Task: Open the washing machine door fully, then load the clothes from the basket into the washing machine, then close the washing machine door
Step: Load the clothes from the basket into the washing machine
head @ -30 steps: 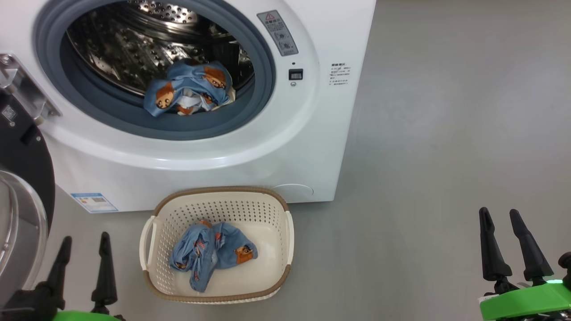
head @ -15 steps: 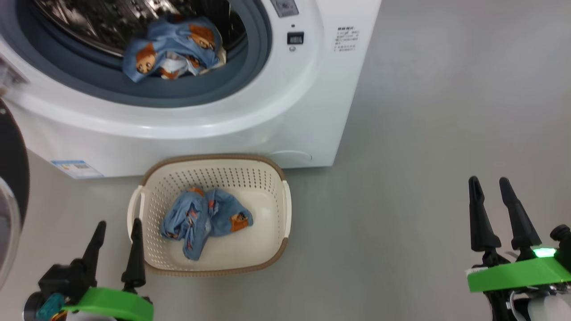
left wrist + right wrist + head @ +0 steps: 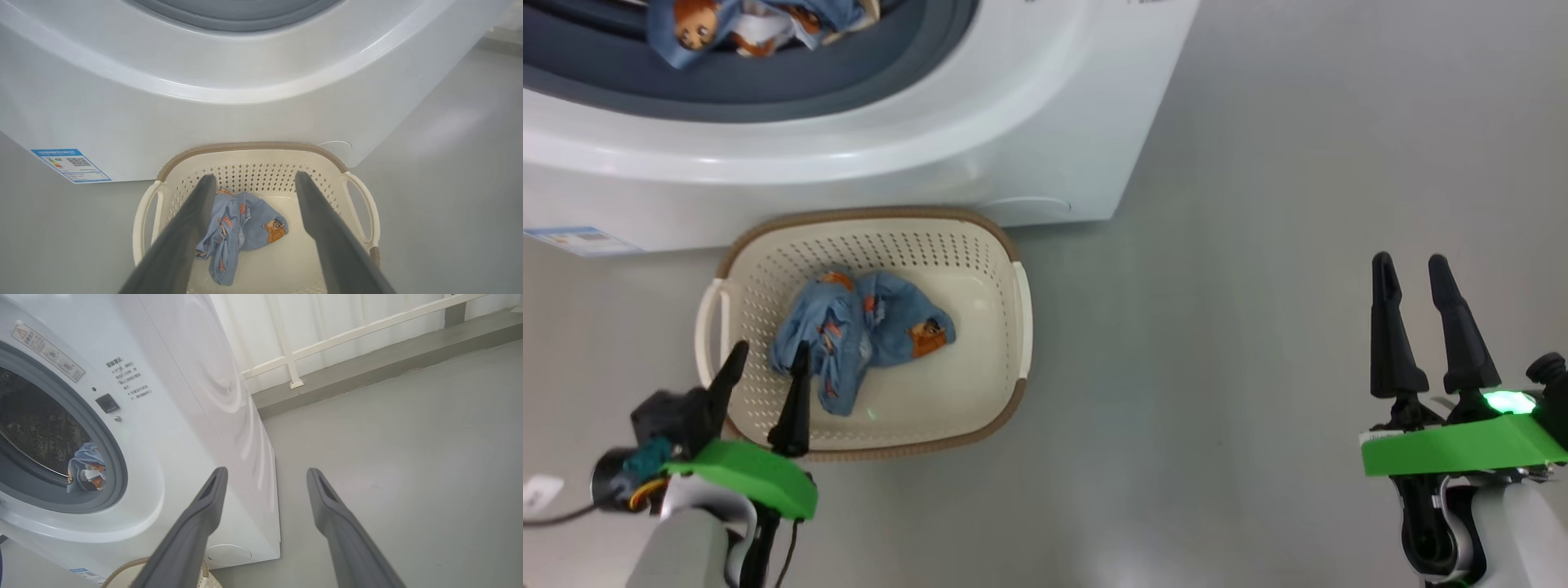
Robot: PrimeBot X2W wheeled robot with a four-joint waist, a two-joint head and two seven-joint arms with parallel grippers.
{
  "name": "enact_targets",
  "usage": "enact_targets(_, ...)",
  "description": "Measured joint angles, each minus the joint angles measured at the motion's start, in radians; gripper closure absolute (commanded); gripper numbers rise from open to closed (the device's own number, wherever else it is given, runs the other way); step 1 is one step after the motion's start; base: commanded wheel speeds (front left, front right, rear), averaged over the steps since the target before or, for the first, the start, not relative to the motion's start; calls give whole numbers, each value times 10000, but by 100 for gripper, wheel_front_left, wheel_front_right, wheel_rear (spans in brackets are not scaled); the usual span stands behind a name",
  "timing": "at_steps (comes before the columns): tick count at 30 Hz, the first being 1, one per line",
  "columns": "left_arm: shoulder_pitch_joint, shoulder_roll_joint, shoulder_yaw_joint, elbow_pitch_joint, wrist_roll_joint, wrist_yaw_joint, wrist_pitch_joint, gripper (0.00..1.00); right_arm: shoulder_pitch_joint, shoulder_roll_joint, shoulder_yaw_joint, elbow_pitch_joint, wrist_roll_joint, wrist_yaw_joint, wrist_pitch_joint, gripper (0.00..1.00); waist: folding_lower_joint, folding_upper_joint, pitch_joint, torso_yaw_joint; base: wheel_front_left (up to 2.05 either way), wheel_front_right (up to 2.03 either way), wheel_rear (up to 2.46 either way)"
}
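The white washing machine (image 3: 1045, 106) stands at the top of the head view with its mouth uncovered; its door is out of view. One blue bear-print garment (image 3: 743, 20) lies at the drum's mouth, also seen in the right wrist view (image 3: 86, 467). Another garment (image 3: 858, 339) lies crumpled in the cream basket (image 3: 1021, 310) on the floor before the machine. My left gripper (image 3: 770, 351) is open, its fingertips over the basket's near-left rim, short of the garment (image 3: 241, 228). My right gripper (image 3: 1409, 261) is open and empty over bare floor, far right of the basket.
Grey floor (image 3: 1258, 245) spreads to the right of the machine and basket. A blue label (image 3: 69, 165) marks the machine's lower front corner. In the right wrist view a white railing (image 3: 347, 330) and a raised ledge run behind the machine.
The head camera has tilted down, so the whole picture slid upward. My left gripper has moved from the floor left of the basket to over its near-left rim. Both grippers stay open.
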Motion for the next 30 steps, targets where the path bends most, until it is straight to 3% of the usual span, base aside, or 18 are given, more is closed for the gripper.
enact_targets(16,-4087,1039,-2019,3793,1058,-2,19,0,-1384,322,324,-194,2,0,0,0,0,0,2285,-641,0,0,0)
enact_targets(24,-5777,1603,-2849,5513,1937,-2,527,0,-1874,337,648,-284,215,0,0,0,0,0,3266,-1080,0,0,0)
enact_targets(30,-6492,2017,-3503,6042,2608,0,1264,0,-2072,339,717,-385,489,0,-2,0,0,0,3841,-1418,0,0,0)
